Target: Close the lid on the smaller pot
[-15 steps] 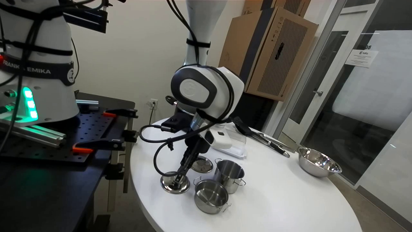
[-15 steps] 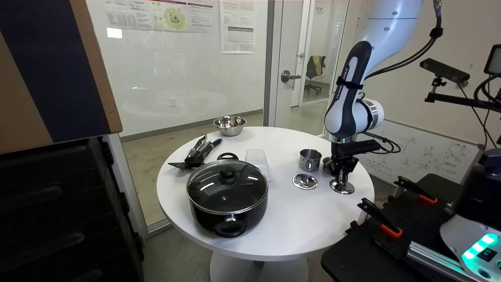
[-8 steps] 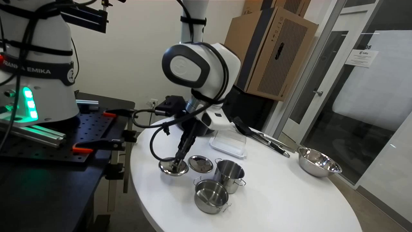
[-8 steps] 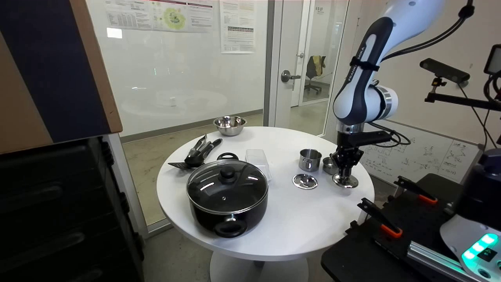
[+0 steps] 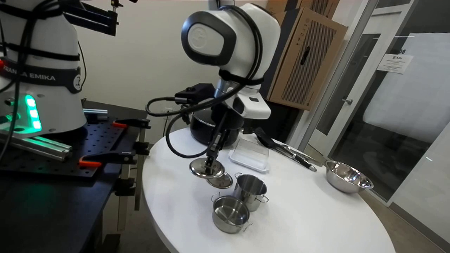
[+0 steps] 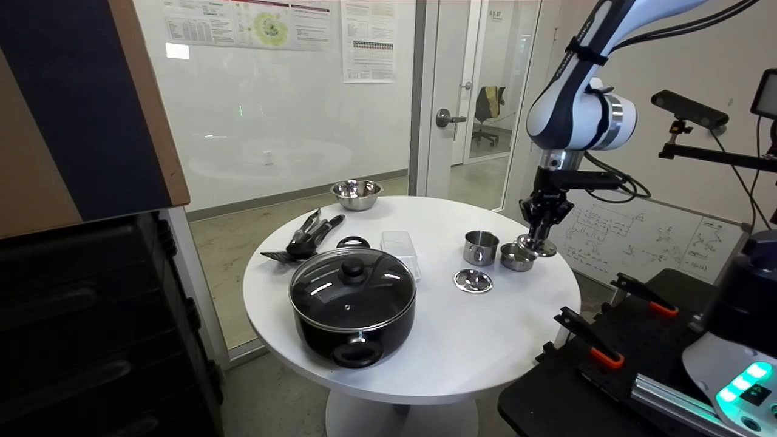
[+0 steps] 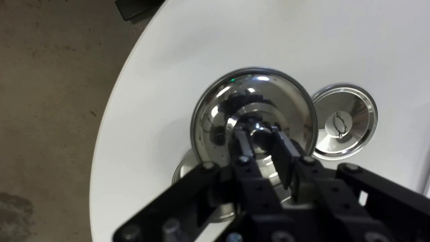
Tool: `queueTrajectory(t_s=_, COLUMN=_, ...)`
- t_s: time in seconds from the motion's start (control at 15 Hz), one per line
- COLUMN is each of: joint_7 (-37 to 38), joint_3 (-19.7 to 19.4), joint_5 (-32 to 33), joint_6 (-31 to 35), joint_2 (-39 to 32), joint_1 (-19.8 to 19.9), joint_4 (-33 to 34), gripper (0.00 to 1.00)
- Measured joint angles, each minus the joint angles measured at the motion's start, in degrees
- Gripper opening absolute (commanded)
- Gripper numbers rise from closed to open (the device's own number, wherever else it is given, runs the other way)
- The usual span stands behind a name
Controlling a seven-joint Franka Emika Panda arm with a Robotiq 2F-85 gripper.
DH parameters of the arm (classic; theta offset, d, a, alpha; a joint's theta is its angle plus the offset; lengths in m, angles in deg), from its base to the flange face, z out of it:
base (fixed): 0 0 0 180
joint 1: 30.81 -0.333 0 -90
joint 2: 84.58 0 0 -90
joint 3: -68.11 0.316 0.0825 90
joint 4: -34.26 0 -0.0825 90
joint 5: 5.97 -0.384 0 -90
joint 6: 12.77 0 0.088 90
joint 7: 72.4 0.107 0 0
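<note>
The lid, a round shiny steel disc, shows in both exterior views (image 5: pixel 197 168) (image 6: pixel 547 248) and in the wrist view (image 7: pixel 265 88). My gripper (image 7: pixel 258 132) is shut on its centre knob and holds it above the table, roughly level. The gripper also shows in both exterior views (image 5: pixel 210 165) (image 6: pixel 535 237). The smaller pot, short and wide steel, stands uncovered on the table in both exterior views (image 5: pixel 228 225) (image 6: pixel 516 263). In the wrist view the smaller pot (image 7: pixel 185 166) is partly hidden by the lid and gripper. The lid is apart from it.
A narrower steel cup (image 5: pixel 250 191) stands against or close beside the smaller pot. The smaller steel lid (image 7: pixel 342 129) lies on the table. A big black pot (image 6: pixel 355 331), a clear plastic container (image 5: pixel 249 158), black utensils (image 5: pixel 281 149) and a steel bowl (image 5: pixel 348 177) are also on the table.
My gripper has lifted the lid off the table. In an exterior view it has risen and moved right, overlapping the smaller lid. The pots have not moved.
</note>
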Motion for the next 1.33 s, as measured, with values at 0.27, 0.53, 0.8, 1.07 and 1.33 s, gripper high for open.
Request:
queueTrajectory(t_s=0.27, joint_7=-0.09, joint_3=-2.60, joint_5=-2.54, joint_6=-4.57, joint_2=-0.38, joint_1=0.73, joint_4=4.17, gripper=0.06)
queueTrajectory(t_s=0.53, joint_7=0.15, joint_3=-4.63, joint_5=-4.34, joint_6=-6.12, joint_2=-2.93, joint_1=0.86, joint_4=8.34, gripper=0.06)
queueTrajectory(t_s=0.8, joint_7=1.53, joint_3=-5.22, joint_5=-5.06, joint_6=-6.12, joint_2=-7.08, joint_1=0.88, joint_4=12.40, gripper=0.06)
queueTrajectory(t_s=1.07, joint_7=3.54, joint_3=-5.19, joint_5=-5.06, joint_6=-6.12, joint_2=-11.77, joint_1=0.72, joint_4=16.04, gripper=0.06)
queueTrajectory(t_s=1.33, joint_7=5.38, joint_3=-5.05, joint_5=-5.06, joint_6=-6.12, joint_2=-15.73, joint_1=0.54, joint_4=19.26, gripper=0.06)
